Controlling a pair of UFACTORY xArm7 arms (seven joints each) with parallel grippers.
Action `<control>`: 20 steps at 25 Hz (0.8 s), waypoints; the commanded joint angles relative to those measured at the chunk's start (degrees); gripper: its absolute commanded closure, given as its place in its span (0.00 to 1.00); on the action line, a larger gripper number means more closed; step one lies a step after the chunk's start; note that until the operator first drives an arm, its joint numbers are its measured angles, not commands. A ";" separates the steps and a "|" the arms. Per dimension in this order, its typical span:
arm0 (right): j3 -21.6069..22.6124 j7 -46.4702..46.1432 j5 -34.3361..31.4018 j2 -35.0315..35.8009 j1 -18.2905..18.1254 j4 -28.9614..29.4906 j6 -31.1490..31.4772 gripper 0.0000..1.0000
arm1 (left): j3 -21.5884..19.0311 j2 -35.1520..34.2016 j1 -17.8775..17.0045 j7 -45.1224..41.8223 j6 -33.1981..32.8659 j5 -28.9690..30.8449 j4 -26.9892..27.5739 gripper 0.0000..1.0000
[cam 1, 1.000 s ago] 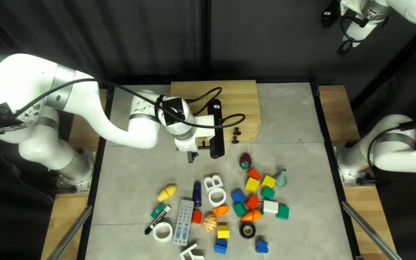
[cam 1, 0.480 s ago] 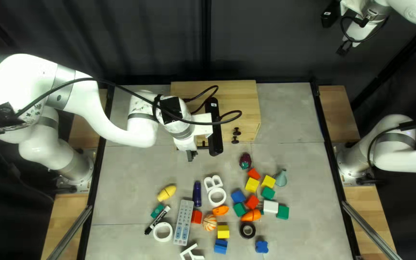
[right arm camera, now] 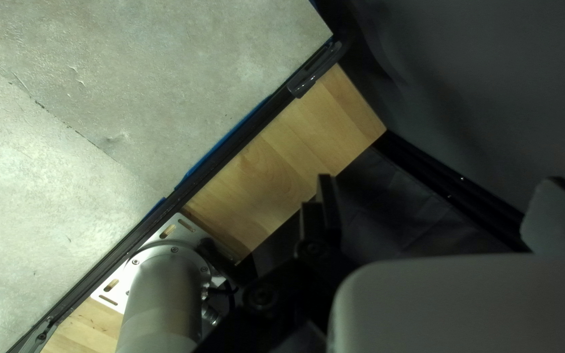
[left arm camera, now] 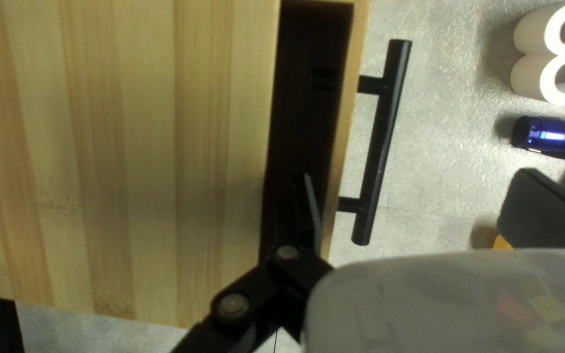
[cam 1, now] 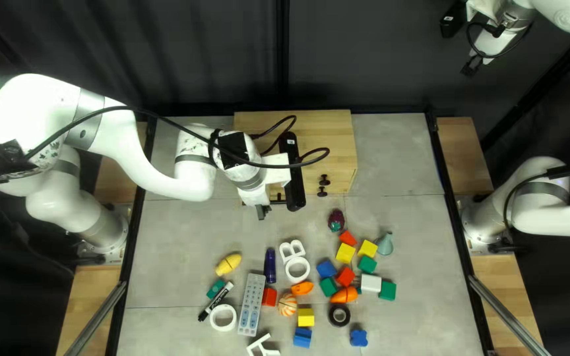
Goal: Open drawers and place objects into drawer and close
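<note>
— Start with the left hand [cam 1: 262, 212].
— Poised low at the front of the wooden cabinet [cam 1: 332, 135], spread wide. Seen from its own wrist, has one finger [left arm camera: 308, 209] at the dark gap of the drawer [left arm camera: 346, 78] and the other out beyond the black handle [left arm camera: 380, 144].
— Touching the drawer front?
— Cannot tell. Only straddling it, handle included.
— And the drawer?
— Slightly ajar, on the cabinet's side facing the loose things. Too dark inside to make out.
— Now the right hand [cam 1: 475, 64].
— Raised at the upper right of the top left view, also spread wide. In its wrist view, pointed down toward a wooden strip [right arm camera: 276, 163] and the right arm's base [right arm camera: 168, 294].
— And the objects?
— Scattered over the grey bench [cam 1: 186, 244] in front of the cabinet. Count in a white letter B [cam 1: 291, 250] touching or just beside a white ring [cam 1: 297, 269], then a dark blue cylinder [cam 1: 270, 265], a remote [cam 1: 251, 305], a marker [cam 1: 216, 302], a striped ball [cam 1: 287, 304] and a green cone [cam 1: 384, 244].
</note>
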 commanded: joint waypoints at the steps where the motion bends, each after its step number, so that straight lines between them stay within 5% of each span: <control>1: 0.00 0.00 0.00 0.00 0.00 0.00 0.00 0.00 | 0.10 0.10 0.10 -0.11 -0.43 -0.04 -0.11 0.00; 20: 0.00 0.00 0.00 0.00 0.00 0.00 0.00 0.00 | 0.34 1.81 0.39 -1.10 -3.10 -0.17 -0.31 0.00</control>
